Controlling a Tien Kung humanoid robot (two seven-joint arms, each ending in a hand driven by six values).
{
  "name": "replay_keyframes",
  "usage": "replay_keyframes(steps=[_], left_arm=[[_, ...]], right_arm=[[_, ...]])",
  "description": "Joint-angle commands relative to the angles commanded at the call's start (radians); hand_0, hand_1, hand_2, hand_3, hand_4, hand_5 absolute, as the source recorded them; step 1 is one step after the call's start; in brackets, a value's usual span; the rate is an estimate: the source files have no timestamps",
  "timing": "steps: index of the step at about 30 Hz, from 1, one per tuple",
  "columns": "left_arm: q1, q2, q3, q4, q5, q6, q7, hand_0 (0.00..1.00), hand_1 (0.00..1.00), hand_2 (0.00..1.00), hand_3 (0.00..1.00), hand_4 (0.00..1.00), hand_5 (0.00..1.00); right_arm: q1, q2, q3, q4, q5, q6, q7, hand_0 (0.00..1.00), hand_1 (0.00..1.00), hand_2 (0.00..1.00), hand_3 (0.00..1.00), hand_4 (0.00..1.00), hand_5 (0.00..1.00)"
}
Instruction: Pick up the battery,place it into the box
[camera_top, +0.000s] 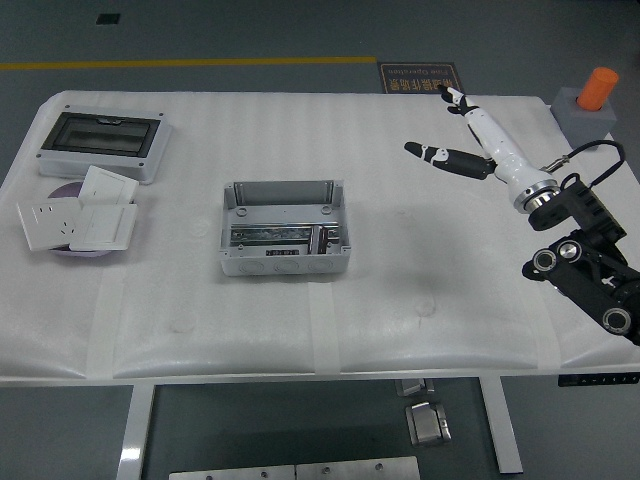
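White padded sheeting covers the desk (300, 320), lying in soft wrinkled bands from the near edge to the far one. Near the desk's centre sits an open grey box (284, 227); the dark battery (318, 240) lies inside it, at the box's right end. At nine o'clock from the box, white wall sockets (75, 220) are piled on a purple disc. Toward ten o'clock rests a grey enclosure with a dark window (100, 143). At three o'clock, the black right arm rises to a white right hand (455, 130), lifted well clear of the box, fingers spread and holding nothing. At the far right corner, an orange cylinder stands on a grey block (590, 110). Beyond lies a grey-green floor (250, 30) with a yellow line (180, 64).
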Motion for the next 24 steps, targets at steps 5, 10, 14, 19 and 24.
replay_keyframes(steps=[5, 10, 14, 19, 24], left_arm=[[0.008, 0.0, -0.001, 0.0, -0.003, 0.0, 0.006, 0.606, 0.632, 0.392, 0.46, 0.443, 0.451], [0.014, -0.001, 0.005, 0.0, -0.015, -0.001, 0.009, 0.606, 0.632, 0.391, 0.463, 0.439, 0.444], [0.019, 0.0, 0.01, 0.0, -0.023, -0.001, 0.011, 0.607, 0.632, 0.392, 0.467, 0.438, 0.439], [0.026, 0.007, 0.014, 0.0, -0.031, -0.002, 0.013, 0.607, 0.632, 0.392, 0.467, 0.438, 0.439], [0.03, 0.014, 0.021, 0.0, -0.041, -0.001, 0.014, 0.607, 0.633, 0.394, 0.466, 0.437, 0.437]], right_arm=[[-0.06, -0.014, 0.155, 0.006, 0.102, 0.016, 0.047, 0.874, 0.742, 0.784, 0.875, 0.998, 0.633], [-0.109, -0.007, 0.298, 0.0, 0.223, 0.029, 0.088, 0.848, 0.736, 0.771, 0.811, 0.998, 0.656], [-0.133, 0.002, 0.373, 0.0, 0.28, 0.033, 0.099, 0.828, 0.747, 0.782, 0.815, 0.998, 0.667], [-0.158, 0.014, 0.407, 0.004, 0.297, 0.032, 0.104, 0.828, 0.747, 0.782, 0.815, 0.998, 0.667], [-0.173, 0.02, 0.421, 0.008, 0.299, 0.03, 0.105, 0.823, 0.748, 0.784, 0.815, 0.998, 0.654]])
